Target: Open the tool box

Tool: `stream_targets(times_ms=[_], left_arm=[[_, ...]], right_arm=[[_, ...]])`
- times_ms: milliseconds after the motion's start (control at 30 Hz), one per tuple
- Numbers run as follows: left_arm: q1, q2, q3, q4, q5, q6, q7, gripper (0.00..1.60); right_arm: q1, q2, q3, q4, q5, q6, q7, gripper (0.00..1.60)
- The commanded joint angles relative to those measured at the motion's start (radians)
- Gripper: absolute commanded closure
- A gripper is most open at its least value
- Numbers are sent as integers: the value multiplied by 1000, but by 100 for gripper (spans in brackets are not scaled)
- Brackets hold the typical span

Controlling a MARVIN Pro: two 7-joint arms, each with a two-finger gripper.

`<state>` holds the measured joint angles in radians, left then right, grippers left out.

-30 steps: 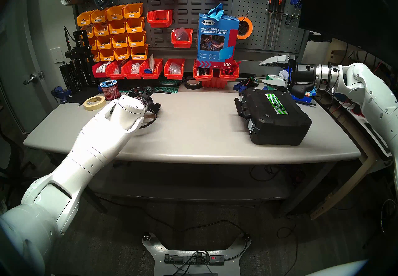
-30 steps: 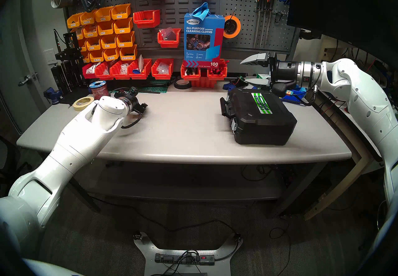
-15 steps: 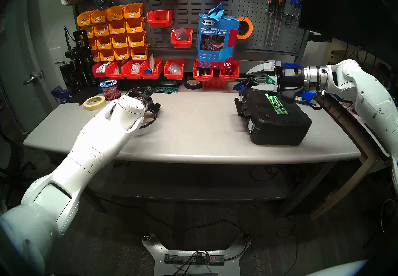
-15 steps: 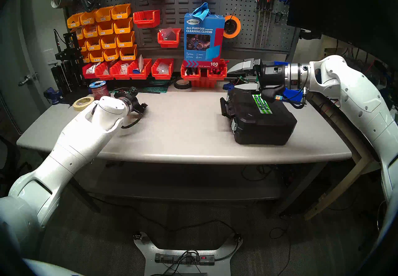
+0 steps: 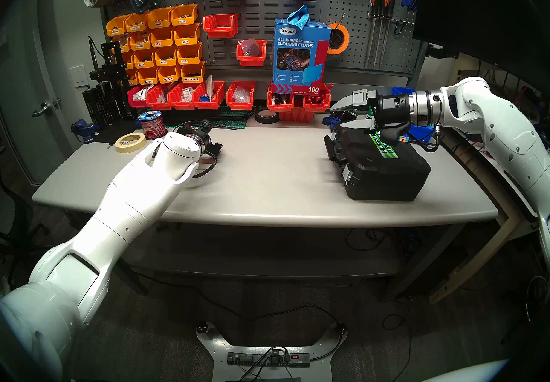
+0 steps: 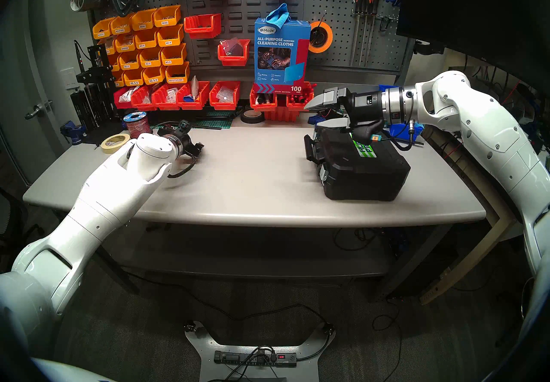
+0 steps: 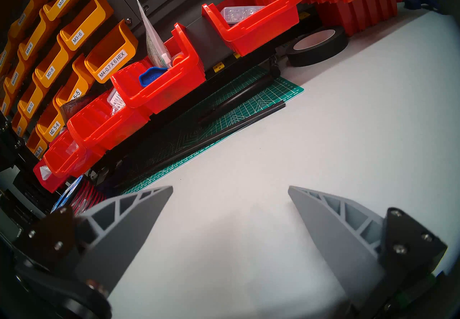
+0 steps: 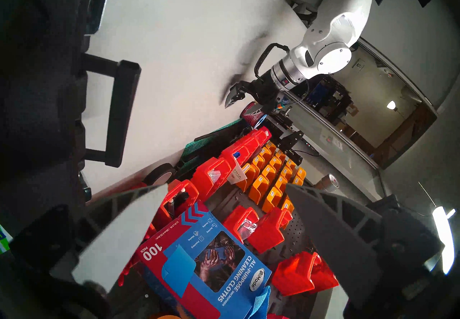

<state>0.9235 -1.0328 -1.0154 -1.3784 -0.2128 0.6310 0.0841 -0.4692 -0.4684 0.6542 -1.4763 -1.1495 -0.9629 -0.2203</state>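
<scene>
Black plastic, the closed tool box (image 5: 384, 164) lies just below our right gripper (image 5: 342, 116), whose jaws gape empty above its far end; its long axis runs away from us, handle and latches facing left. Our left gripper (image 7: 230, 188), spread wide and empty, is well apart. In the right wrist view the handle (image 8: 122, 114) shows at the left; the latches are hard to make out.
</scene>
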Motion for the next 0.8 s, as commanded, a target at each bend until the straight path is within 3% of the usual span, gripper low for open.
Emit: stream_targets(times_ms=[0, 767], left_arm=[[-14, -2, -3, -9, 1, -3, 0, 0], [-14, -2, -2, -9, -4, -3, 6, 0]], right_arm=[[61, -11, -20, 6, -34, 3, -2, 0], [143, -32, -192, 36, -158, 3, -19, 0]])
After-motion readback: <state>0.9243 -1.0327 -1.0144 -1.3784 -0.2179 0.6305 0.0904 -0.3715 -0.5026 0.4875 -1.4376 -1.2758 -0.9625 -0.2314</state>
